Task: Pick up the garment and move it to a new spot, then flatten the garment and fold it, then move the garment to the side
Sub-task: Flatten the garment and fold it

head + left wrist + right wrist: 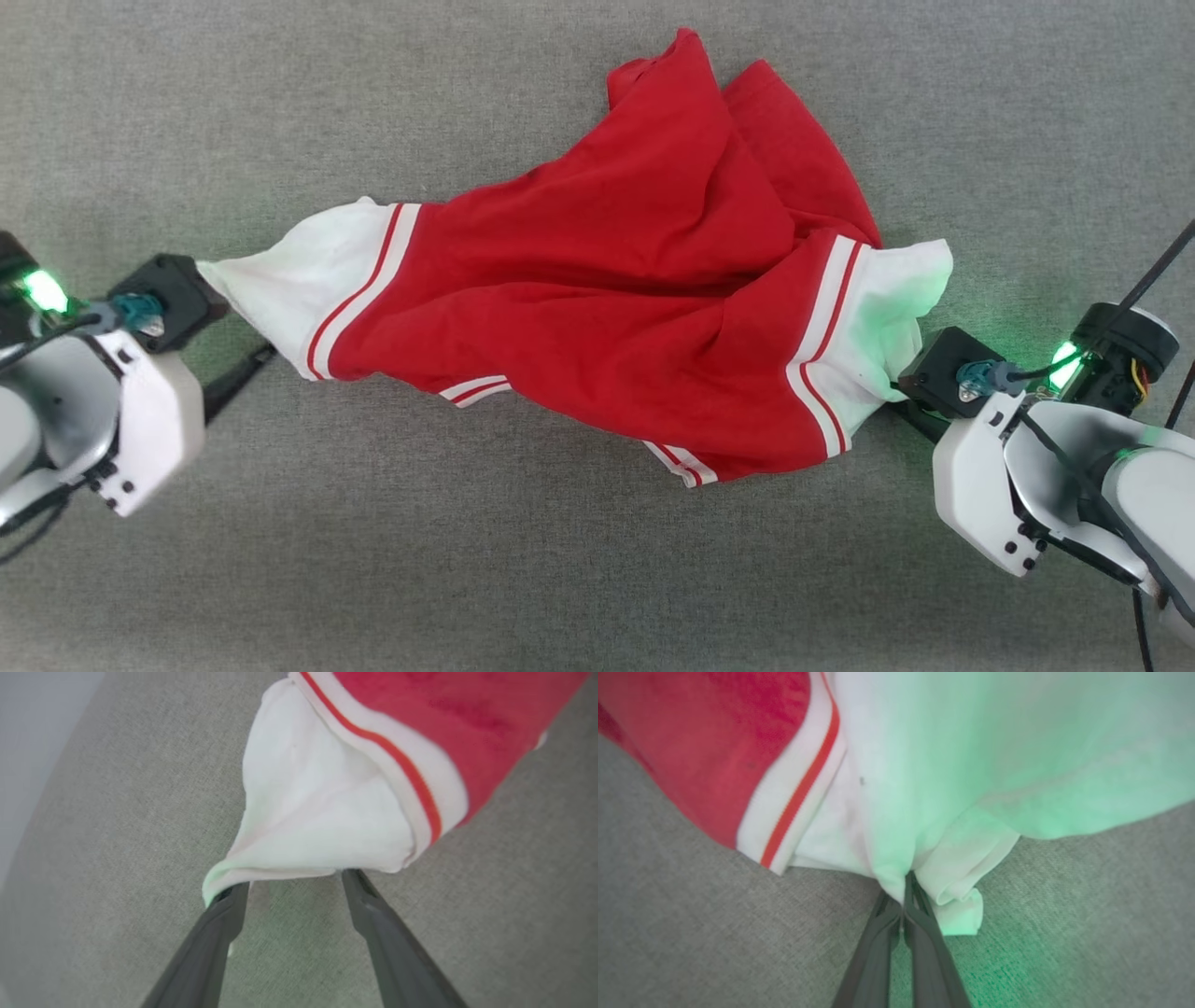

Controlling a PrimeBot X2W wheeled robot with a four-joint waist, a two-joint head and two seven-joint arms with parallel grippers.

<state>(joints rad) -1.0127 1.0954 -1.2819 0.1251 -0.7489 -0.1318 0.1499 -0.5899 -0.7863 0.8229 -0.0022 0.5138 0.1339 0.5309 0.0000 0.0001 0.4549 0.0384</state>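
Observation:
The garment [607, 280], a red T-shirt with white sleeves and striped trim, lies rumpled and stretched sideways across the grey surface. My left gripper [229, 317] is at its left sleeve. In the left wrist view this gripper [293, 882] is open, fingers wide apart, and the white sleeve of the garment [317, 802] reaches their tips, its corner resting on the left finger [224, 914]. My right gripper [896, 397] is at the right sleeve. The right wrist view shows this gripper [906, 882] shut on a pinch of the garment's [924, 765] white sleeve fabric.
A grey fabric surface [560, 579] spreads under everything, with open room in front of and behind the shirt. Green light from the wrists tints the right sleeve. Dark cables [1158, 271] run beside the right arm.

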